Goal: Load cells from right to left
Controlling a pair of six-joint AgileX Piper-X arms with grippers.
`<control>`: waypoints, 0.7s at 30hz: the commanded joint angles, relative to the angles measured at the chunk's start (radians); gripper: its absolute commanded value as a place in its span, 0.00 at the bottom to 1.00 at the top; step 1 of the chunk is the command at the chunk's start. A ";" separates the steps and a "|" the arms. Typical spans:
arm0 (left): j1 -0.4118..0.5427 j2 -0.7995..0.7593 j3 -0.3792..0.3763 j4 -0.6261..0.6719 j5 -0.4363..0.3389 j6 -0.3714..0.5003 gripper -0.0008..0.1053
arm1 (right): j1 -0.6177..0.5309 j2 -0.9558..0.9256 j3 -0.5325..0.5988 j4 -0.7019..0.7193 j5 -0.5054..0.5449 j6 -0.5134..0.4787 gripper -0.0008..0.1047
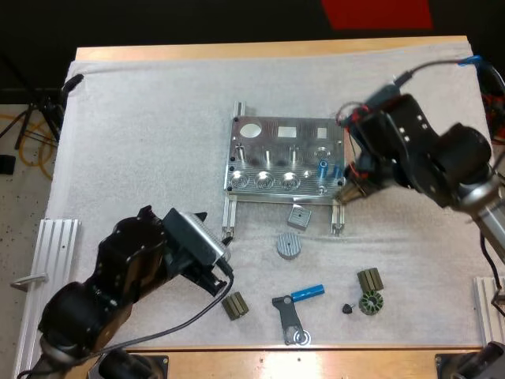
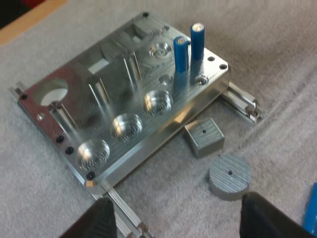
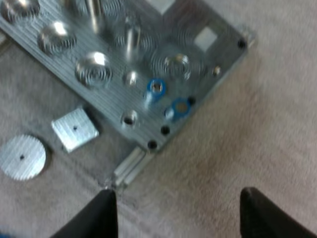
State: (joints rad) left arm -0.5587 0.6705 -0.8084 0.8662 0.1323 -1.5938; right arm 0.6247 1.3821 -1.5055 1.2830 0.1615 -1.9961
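Observation:
The metal fixture (image 1: 284, 158) lies mid-mat, and two blue cylinders (image 1: 323, 167) (image 1: 334, 170) stand upright in its right end. They also rise from the fixture (image 2: 124, 99) in the left wrist view (image 2: 181, 52) (image 2: 197, 39) and appear end-on in the right wrist view (image 3: 156, 88) (image 3: 179, 107). A third blue cylinder (image 1: 308, 292) lies on the mat near the front. My left gripper (image 1: 221, 257) (image 2: 181, 223) is open, off the fixture's front left corner. My right gripper (image 1: 351, 189) (image 3: 178, 218) is open, empty, just off the fixture's (image 3: 124, 59) front right corner.
A square metal block (image 1: 298, 216) and a round metal disc (image 1: 289, 245) lie in front of the fixture. Dark parts sit near the front edge: a flat lever (image 1: 288, 316), ribbed blocks (image 1: 234, 305) (image 1: 369, 278), a toothed ring (image 1: 370, 302). Aluminium rails (image 1: 55, 253) (image 1: 489, 296) flank the mat.

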 commanded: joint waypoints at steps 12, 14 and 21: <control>-0.005 -0.043 -0.010 0.035 0.086 0.110 0.51 | -0.005 -0.209 0.172 0.009 -0.016 0.028 0.52; -0.005 -0.043 -0.010 0.055 0.089 0.129 0.51 | -0.005 -0.245 0.194 0.014 -0.049 0.036 0.52; -0.013 -0.043 -0.010 0.059 0.096 0.179 0.51 | -0.005 -0.311 0.224 0.025 -0.177 0.056 0.52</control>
State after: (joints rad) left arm -0.5658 0.6326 -0.8084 0.9294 0.2200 -1.4259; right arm 0.6247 1.0783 -1.2791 1.3052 0.0000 -1.9450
